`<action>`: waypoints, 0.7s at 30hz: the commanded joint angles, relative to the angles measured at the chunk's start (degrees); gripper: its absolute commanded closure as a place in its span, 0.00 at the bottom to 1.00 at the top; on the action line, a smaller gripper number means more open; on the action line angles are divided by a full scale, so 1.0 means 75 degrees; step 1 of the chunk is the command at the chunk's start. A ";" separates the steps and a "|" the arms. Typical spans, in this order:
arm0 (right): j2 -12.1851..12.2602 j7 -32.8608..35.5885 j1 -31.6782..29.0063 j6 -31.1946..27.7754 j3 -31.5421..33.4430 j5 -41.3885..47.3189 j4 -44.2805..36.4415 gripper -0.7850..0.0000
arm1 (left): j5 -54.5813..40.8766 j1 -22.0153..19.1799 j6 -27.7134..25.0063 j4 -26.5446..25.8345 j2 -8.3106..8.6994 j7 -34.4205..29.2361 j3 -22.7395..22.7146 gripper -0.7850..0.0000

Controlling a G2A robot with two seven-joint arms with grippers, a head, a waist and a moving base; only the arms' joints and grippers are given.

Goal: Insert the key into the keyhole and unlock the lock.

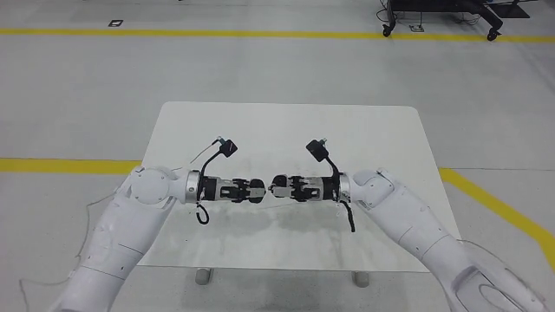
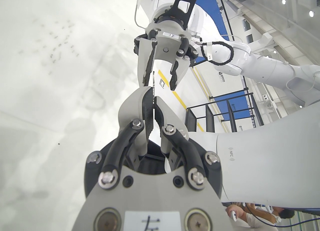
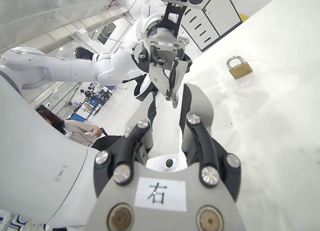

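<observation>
Left gripper (image 2: 153, 95) pressed together on key (image 2: 153, 80); key seen edge-on in left wrist view, its round head poking past fingertips in right wrist view. Right gripper (image 2: 159, 85) faces it tip to tip, fingers spread, key head between them, just beside 1 finger; contact unclear. Both held above bench (image 3: 275, 97), near its middle. Brass lock (image 3: 240, 69) lies flat on bench, shackle closed, well apart from both.

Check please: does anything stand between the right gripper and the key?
Nothing visible does. The key, pinched in the left gripper, sits between the open fingers of the right gripper, with only air around it.
</observation>
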 commanded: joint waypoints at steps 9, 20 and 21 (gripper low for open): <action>-0.0006 -0.0006 0.0349 -0.0006 -0.0448 0.0271 0.0305 1.00 | -0.0112 -0.0162 -0.0009 0.0084 0.0096 0.0009 0.0303 1.00; 0.0016 -0.0006 0.0489 -0.0006 -0.0565 0.0579 0.0343 1.00 | -0.0367 -0.0268 -0.0179 0.0288 0.0198 0.0181 0.0319 0.00; 0.0024 -0.0006 0.0503 -0.0006 -0.0506 0.0578 0.0388 1.00 | -0.0478 -0.0260 -0.0230 0.0348 0.0204 0.0259 0.0262 0.00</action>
